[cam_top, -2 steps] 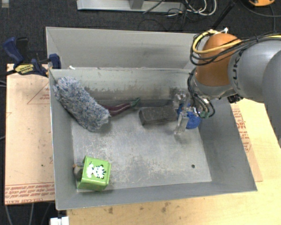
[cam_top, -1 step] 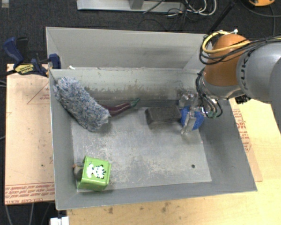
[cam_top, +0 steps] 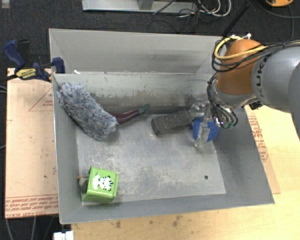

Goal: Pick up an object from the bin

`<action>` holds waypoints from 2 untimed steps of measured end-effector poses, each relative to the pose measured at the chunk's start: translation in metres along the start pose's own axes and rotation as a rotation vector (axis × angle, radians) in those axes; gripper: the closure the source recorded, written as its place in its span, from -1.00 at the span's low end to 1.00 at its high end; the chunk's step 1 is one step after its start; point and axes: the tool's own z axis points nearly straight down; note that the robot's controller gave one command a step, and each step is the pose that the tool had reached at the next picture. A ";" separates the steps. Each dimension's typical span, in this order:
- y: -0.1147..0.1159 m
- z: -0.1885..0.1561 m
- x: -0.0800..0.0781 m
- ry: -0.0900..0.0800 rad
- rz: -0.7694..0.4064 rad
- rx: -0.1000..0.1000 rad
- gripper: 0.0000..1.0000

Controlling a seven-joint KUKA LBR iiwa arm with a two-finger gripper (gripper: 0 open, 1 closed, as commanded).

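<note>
Since the dark grey oblong block [cam_top: 171, 122] lies tilted near the bin's back wall [cam_top: 140, 90], mid-bin, with the gripper [cam_top: 204, 140] just beside its right end, it looks the nearest pick. Whether the jaws are open or closed I cannot tell. A good grasp would likely straddle its narrow width, clear of the wall. The fluffy grey-blue duster head [cam_top: 86, 110] and green cube [cam_top: 101, 184] lie well apart.

We see a fluffy grey-blue duster head [cam_top: 85, 110] lying aslant in the far left corner of the bin [cam_top: 140, 54], its maroon handle [cam_top: 131, 115] pointing right along the back wall. Near the front left corner sits a green cube [cam_top: 101, 184] with a white picture on top. Beyond, cables [cam_top: 212, 1] trail over the dark floor [cam_top: 30, 14].
</note>
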 end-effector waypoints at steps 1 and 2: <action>0.016 0.000 0.004 0.000 -0.238 -0.008 -1.00; -0.010 0.002 -0.001 -0.002 -0.174 -0.005 -1.00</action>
